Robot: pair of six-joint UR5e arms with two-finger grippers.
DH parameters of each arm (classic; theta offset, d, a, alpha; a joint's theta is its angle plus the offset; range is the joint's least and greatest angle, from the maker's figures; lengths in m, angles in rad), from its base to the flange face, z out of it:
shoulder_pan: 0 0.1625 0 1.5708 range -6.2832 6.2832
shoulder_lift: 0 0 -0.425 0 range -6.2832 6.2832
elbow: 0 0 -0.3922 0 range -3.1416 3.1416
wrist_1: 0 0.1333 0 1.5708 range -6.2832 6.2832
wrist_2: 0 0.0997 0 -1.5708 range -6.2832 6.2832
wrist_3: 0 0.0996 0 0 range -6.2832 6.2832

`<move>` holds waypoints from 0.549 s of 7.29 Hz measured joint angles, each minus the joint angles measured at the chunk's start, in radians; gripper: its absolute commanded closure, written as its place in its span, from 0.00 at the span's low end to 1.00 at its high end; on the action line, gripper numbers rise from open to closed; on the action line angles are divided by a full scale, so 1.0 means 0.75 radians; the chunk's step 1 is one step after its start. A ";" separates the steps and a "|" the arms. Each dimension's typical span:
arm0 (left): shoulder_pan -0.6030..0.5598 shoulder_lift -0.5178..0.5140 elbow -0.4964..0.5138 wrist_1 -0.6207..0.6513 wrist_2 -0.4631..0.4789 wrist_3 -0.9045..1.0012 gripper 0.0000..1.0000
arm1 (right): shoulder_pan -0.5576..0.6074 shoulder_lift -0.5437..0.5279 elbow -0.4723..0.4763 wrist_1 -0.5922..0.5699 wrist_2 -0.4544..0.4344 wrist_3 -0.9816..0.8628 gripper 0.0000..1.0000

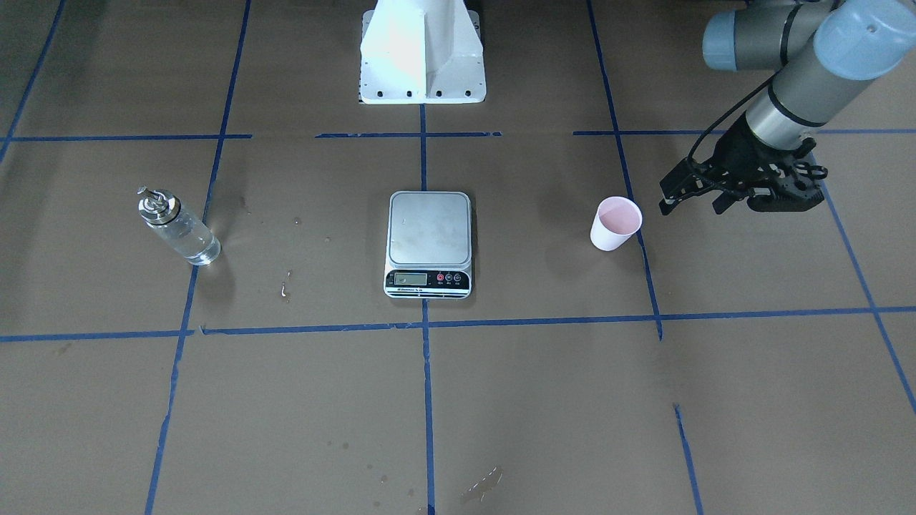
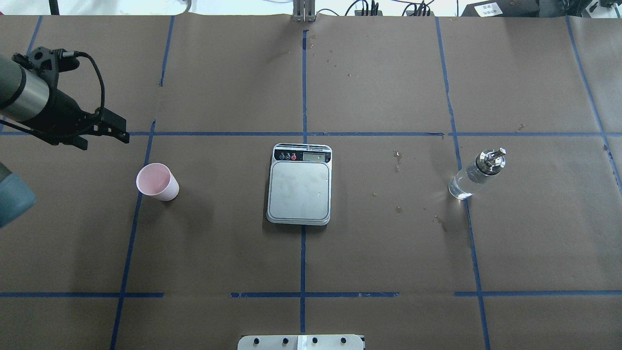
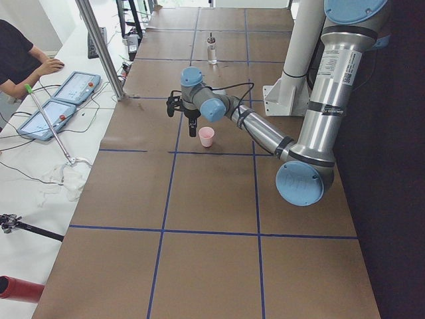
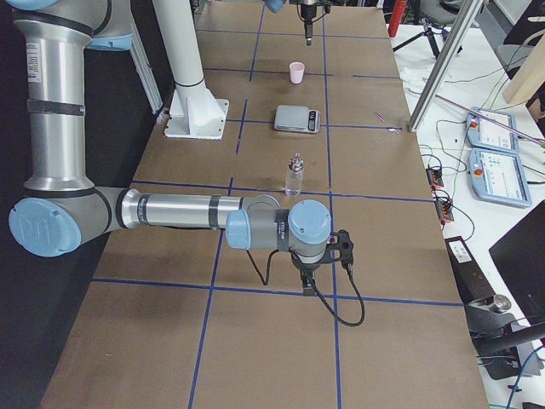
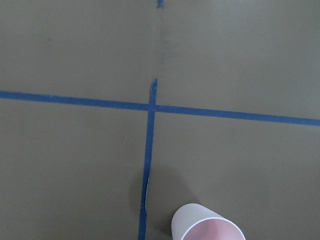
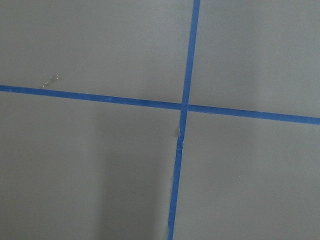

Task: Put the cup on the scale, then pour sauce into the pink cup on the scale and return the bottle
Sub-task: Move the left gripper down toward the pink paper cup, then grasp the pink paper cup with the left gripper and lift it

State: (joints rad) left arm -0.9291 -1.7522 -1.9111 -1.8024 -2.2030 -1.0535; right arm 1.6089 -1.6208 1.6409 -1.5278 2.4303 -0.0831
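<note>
Though apart, 1 cup, 1 bottle

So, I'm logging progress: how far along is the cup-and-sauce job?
Nothing is done yet: the scale platform is bare. In hand: the left gripper, open, hovers near the cup, which stands on the table. Left: cup onto scale, pour from the bottle, return it.

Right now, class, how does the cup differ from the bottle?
The cup is opaque pale pink; the bottle is clear glass. The cup is open-topped and looks empty; the bottle has a silver cap and holds clear liquid. Both stand upright on the table, on opposite sides of the scale.
</note>
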 measured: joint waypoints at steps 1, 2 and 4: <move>0.055 0.021 0.004 -0.039 0.031 -0.085 0.00 | -0.001 0.001 0.001 0.000 0.000 0.000 0.00; 0.101 0.029 0.013 -0.055 0.048 -0.141 0.00 | -0.001 0.003 0.003 0.001 0.000 0.000 0.00; 0.149 0.024 0.048 -0.066 0.059 -0.179 0.00 | -0.002 0.004 0.011 0.007 0.002 0.003 0.00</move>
State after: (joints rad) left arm -0.8172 -1.7342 -1.8748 -1.8516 -2.1587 -1.1875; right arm 1.6077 -1.6179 1.6489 -1.5223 2.4315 -0.0812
